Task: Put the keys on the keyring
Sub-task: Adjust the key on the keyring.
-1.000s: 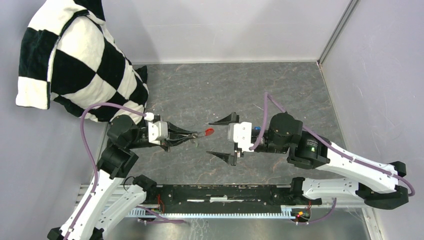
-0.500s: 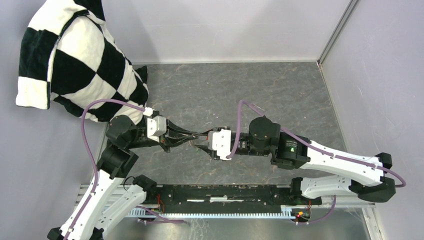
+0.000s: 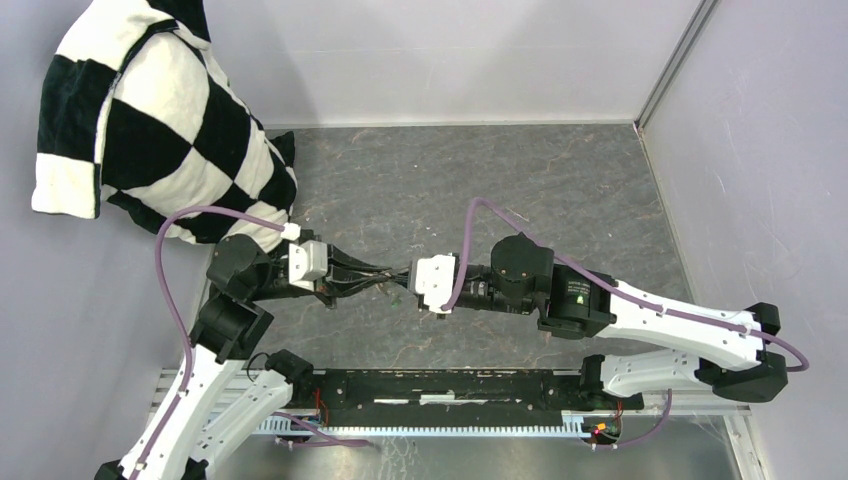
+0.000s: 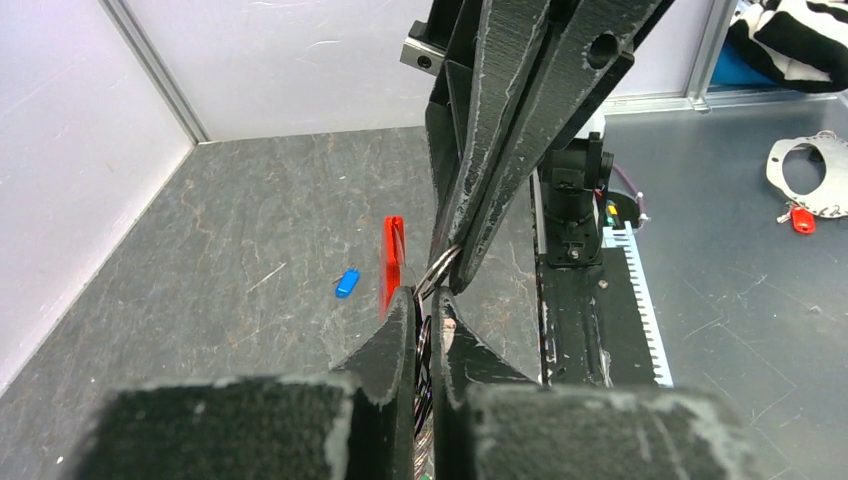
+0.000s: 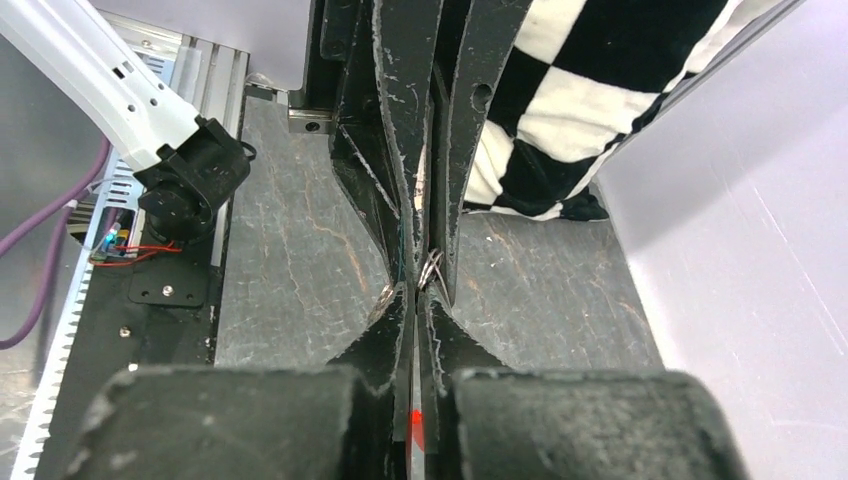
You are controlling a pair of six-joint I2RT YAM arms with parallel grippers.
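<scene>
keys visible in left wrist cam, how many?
1. The blue key lies on the table, left of the red tag. Any other may be hidden. A small red thing far right: unclear.

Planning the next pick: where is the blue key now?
In the left wrist view, the blue key lies on the grey table, apart from the red tag, on its left in that picture.
</scene>
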